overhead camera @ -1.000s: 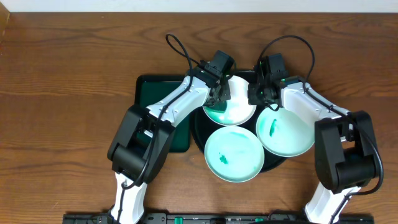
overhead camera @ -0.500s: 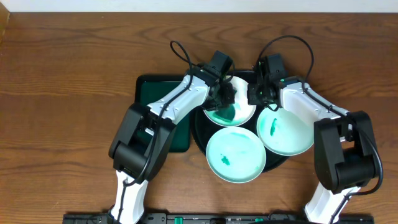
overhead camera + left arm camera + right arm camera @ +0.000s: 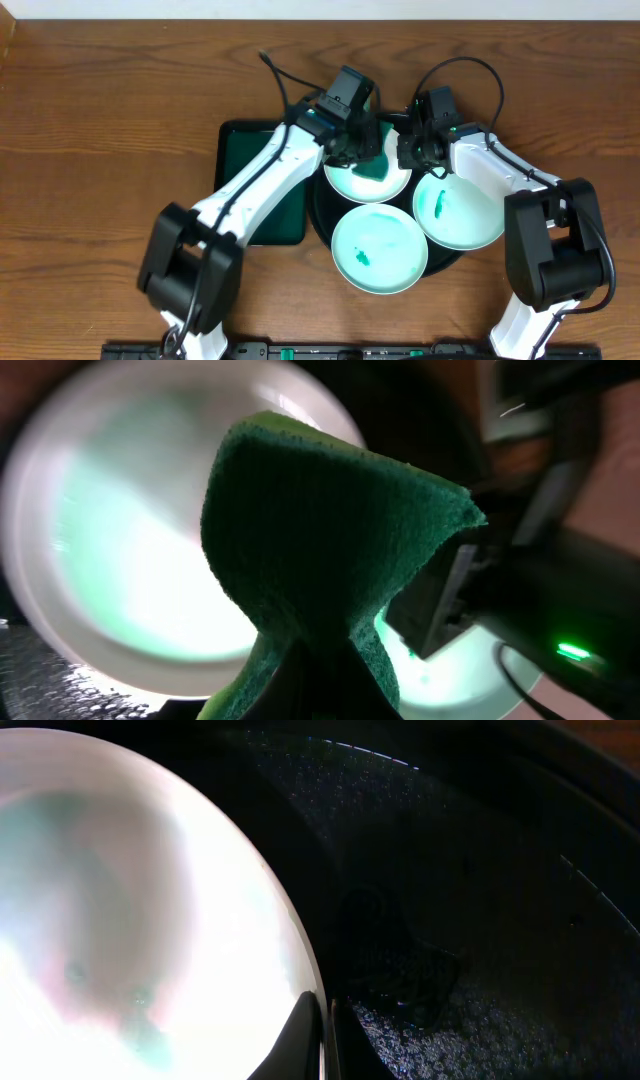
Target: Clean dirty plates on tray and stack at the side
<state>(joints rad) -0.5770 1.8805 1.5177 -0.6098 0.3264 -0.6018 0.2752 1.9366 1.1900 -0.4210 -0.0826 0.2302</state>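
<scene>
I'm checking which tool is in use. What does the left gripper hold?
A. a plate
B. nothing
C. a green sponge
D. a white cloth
C: the left wrist view shows a green sponge pinched in the left gripper, over a plate.

Arms [image 3: 270,175] crowd the back plate [image 3: 350,185]; front plate [image 3: 379,248] lies clear.

sponge [image 3: 320,540]: hides part of blurred plate [image 3: 130,560] | tray [image 3: 450,870]: cut off
</scene>
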